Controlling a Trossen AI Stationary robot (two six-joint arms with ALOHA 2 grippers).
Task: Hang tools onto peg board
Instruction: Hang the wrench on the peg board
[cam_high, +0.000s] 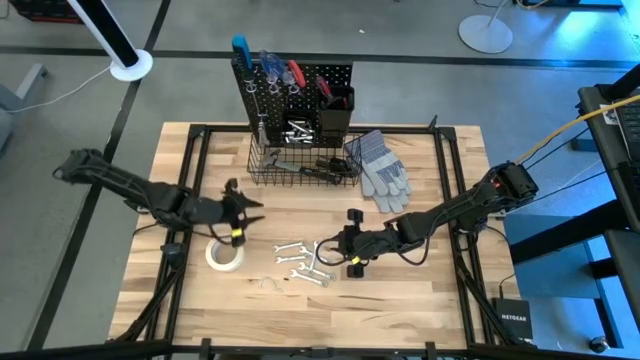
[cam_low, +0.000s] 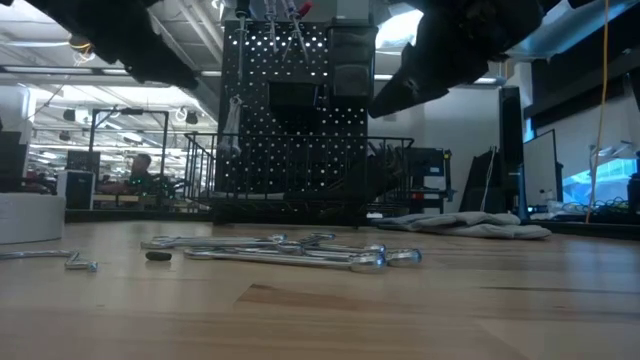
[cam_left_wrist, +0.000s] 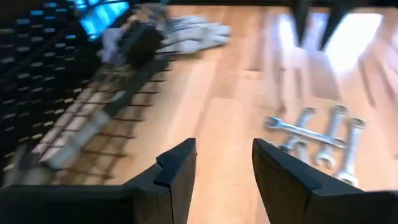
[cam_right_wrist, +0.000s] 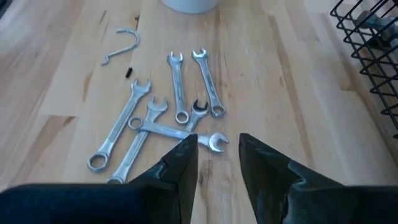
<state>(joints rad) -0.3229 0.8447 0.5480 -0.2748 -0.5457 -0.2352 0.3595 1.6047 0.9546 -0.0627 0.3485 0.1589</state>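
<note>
Jaws empty; wrenches between arms (gloves beside basket).

I see my right gripper over bare worktop, jaws parted, nothing between them. Cluster of silver wrenches just ahead, some overlapping. Loose silver hook and small black bit beyond. Black wire basket off to one side.

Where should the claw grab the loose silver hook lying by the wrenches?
Probably the straight shank of the loose hook, from straight above. It lies flat on the table, apart from the wrenches, so there is room on both sides of the shank. The curved end looks likelier to slip. The right claw is open, close by.
</note>
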